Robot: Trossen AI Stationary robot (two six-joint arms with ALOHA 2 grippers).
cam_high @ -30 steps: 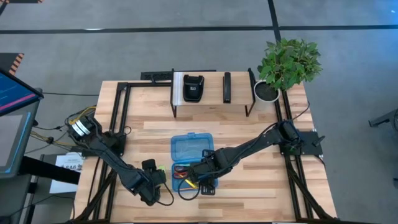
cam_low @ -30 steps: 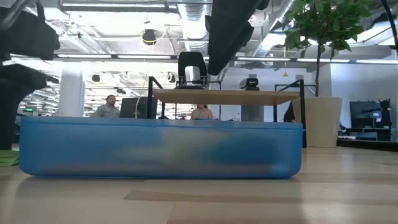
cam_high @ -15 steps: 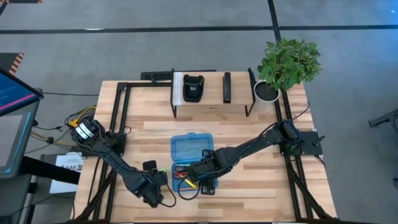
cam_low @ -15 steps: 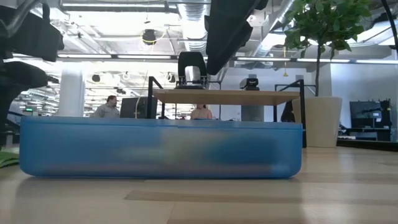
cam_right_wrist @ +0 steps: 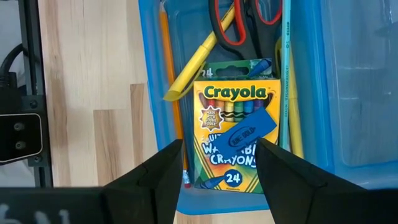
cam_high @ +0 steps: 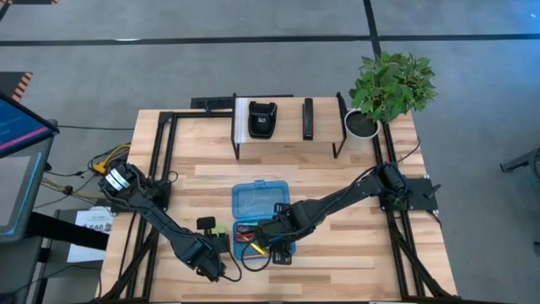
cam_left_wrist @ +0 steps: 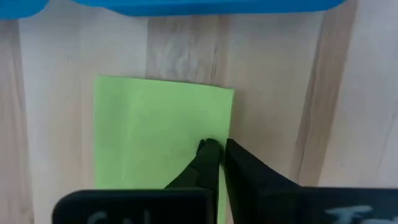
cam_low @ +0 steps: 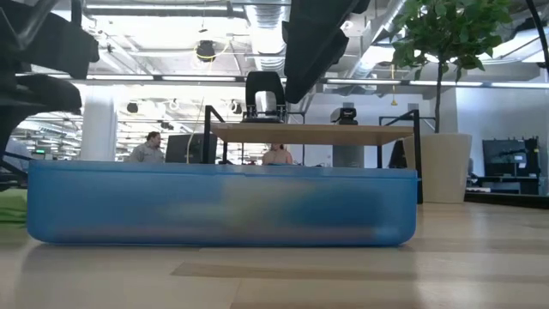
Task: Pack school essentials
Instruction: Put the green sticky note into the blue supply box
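1. The green pad (cam_left_wrist: 163, 134) is tilted, one edge raised off the wooden table (cam_high: 337, 181), just beside the blue case (cam_high: 261, 203), on its left-arm side; it is outside the case.
2. The left gripper (cam_left_wrist: 216, 149) is over the pad's edge, its 2 fingers closed together with the tips on the pad; whether it grips the pad I cannot tell.
3. Inside the case lie a crayon box (cam_right_wrist: 235, 130) with a blue eraser (cam_right_wrist: 249, 129) on top, red scissors (cam_right_wrist: 242, 28) and yellow pencils (cam_right_wrist: 196, 62).
4. The right gripper (cam_right_wrist: 217, 165) hovers over the crayon box, fingers apart, holding nothing.
5. Beyond the case stand a shelf (cam_high: 287, 127) and a plant (cam_high: 390, 84).
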